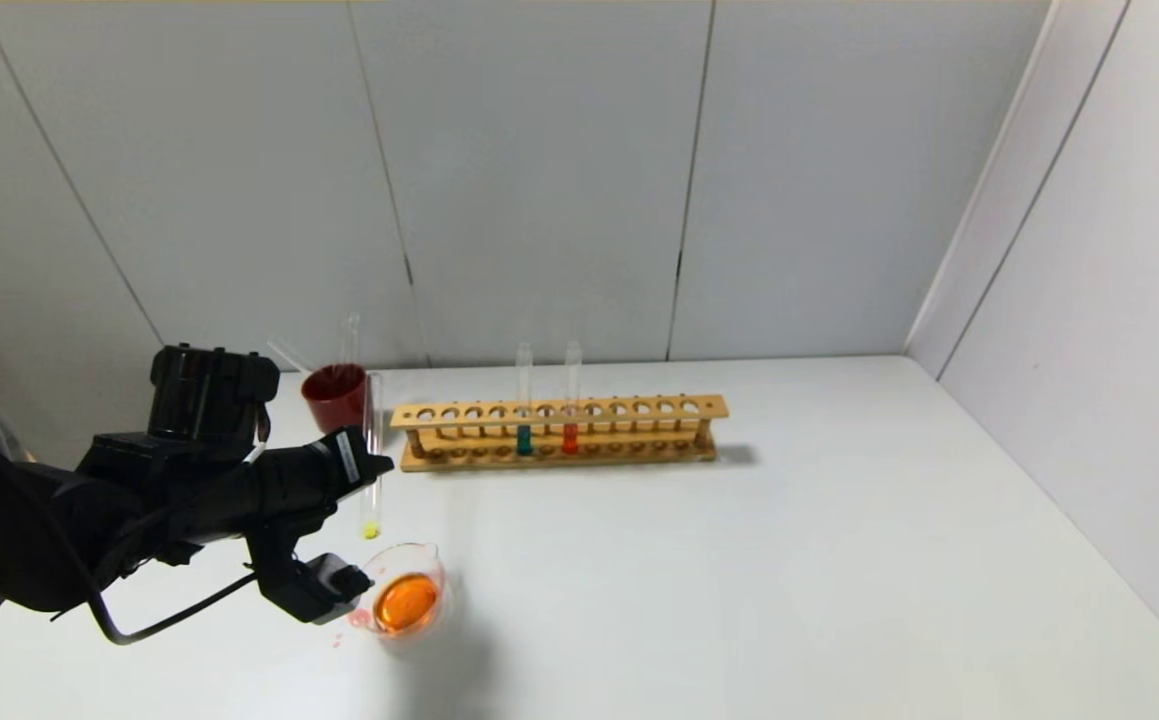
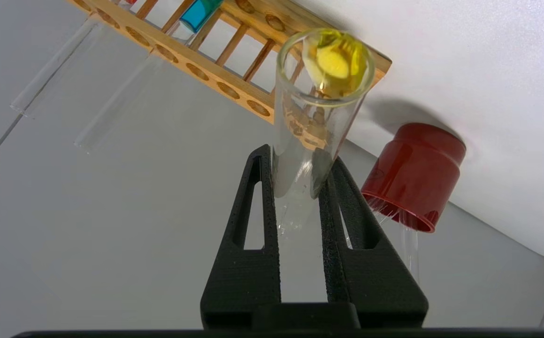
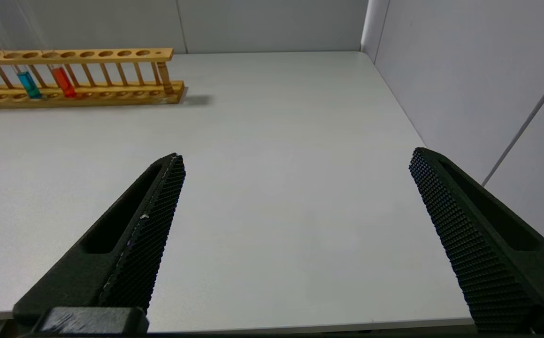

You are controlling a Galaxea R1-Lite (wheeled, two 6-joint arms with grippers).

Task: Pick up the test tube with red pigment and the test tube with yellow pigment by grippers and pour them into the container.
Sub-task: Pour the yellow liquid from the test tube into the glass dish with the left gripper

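Your left tool (image 2: 300,188) grips the test tube with yellow pigment (image 1: 372,450) upright beside the container (image 1: 406,598). It's thin, slick, fragile glass: hold mid-length, gently. The right tool (image 3: 295,206) gapes empty.

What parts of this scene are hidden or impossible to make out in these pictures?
- Head view: the left hand and its arm cover part of the beaker's rim and the table behind them.
- Head view: the right hand lies outside the picture.
- Left wrist view: the yellow test tube is cut off below by the fingers.
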